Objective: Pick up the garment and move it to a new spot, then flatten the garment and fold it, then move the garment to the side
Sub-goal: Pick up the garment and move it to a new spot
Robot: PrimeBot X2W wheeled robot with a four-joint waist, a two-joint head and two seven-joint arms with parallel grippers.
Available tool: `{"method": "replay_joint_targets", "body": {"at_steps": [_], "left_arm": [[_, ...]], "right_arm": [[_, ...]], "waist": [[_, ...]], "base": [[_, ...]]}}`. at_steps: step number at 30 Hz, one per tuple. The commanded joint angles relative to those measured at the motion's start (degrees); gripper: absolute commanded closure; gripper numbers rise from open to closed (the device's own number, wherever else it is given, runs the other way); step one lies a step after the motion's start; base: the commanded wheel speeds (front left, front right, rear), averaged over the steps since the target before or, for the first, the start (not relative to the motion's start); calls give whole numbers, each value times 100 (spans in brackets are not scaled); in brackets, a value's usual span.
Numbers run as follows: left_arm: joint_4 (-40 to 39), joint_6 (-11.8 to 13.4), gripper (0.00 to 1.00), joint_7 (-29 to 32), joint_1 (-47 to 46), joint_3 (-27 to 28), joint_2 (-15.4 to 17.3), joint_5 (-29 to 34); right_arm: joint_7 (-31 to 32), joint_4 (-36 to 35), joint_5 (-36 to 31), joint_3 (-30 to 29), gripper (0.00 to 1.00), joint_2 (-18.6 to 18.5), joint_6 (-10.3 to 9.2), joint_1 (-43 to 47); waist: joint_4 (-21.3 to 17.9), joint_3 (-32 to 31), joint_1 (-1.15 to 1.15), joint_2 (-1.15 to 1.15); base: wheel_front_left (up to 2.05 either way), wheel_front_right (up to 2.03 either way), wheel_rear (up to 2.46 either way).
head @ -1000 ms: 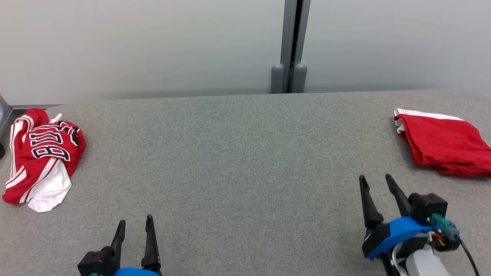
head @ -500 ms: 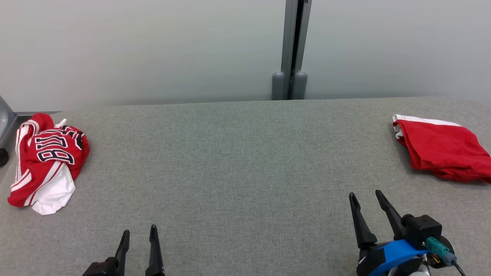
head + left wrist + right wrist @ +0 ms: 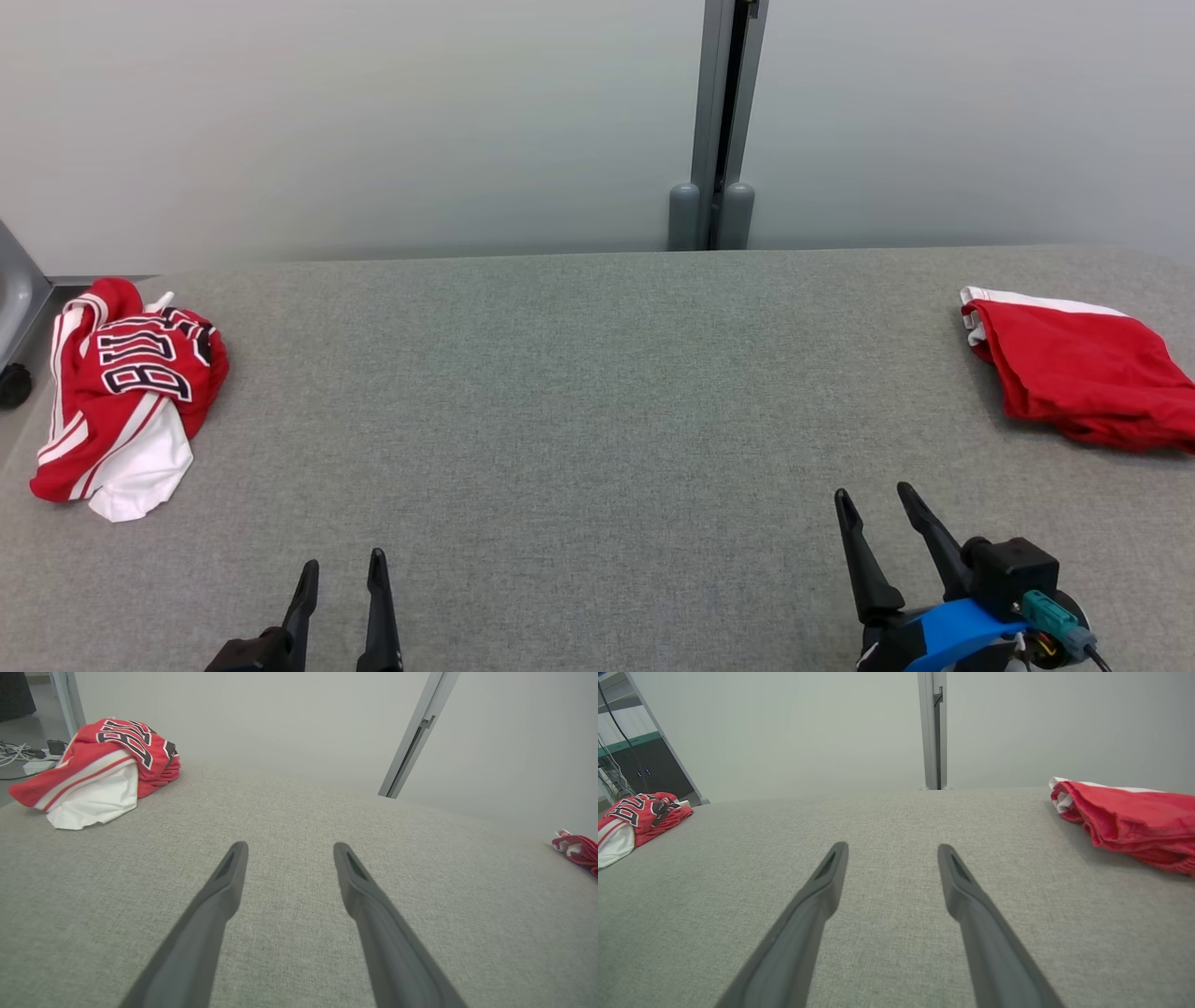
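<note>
I count two red clothes on one grey table (image 3: 597, 420): one shirt with letters (image 3: 131, 392) and one plain red piece (image 3: 1083, 373). I see two grippers, the left gripper (image 3: 344, 558) and the right gripper (image 3: 873, 490), each with two fingers (image 3: 215, 905), and one grey post (image 3: 719, 121)

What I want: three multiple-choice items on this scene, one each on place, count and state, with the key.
1. Where on the grey table is the lettered jersey?
A. left end
B. middle
C. right end
2. How many red garments lie there?
A. one
B. two
C. four
3. The left gripper and right gripper are:
A. both open, empty
B. both shut on cloth
C. left shut, right open
1 A: it lies bunched at the left end.
2 B: the jersey plus a plain red garment at the right.
3 A: fingers apart over bare table.
</note>
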Motion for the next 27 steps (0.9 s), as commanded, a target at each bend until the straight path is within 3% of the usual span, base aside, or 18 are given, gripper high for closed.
{"method": "replay_joint_targets", "body": {"at_steps": [1,17,21,27], "left_arm": [[-13,-36,0,-27,54,5,-2,27],[11,-45,0,-28,35,-18,-33,48],[11,-44,0,-28,-47,-23,-40,66],[-29,-17,0,-27,-91,30,13,86]], "right_arm": [[-30,9,35,15,0,-12,0,89],[-30,-12,-18,-17,0,-11,0,125],[-29,-50,-103,-129,0,-10,0,134],[-26,-102,-72,-113,0,-10,0,158]], "waist": [[5,-4,0,0],[155,16,0,0],[483,49,0,0],[1336,68,0,0]], "base": [[0,0,0],[0,0,0],[0,0,0],[0,0,0]]}}
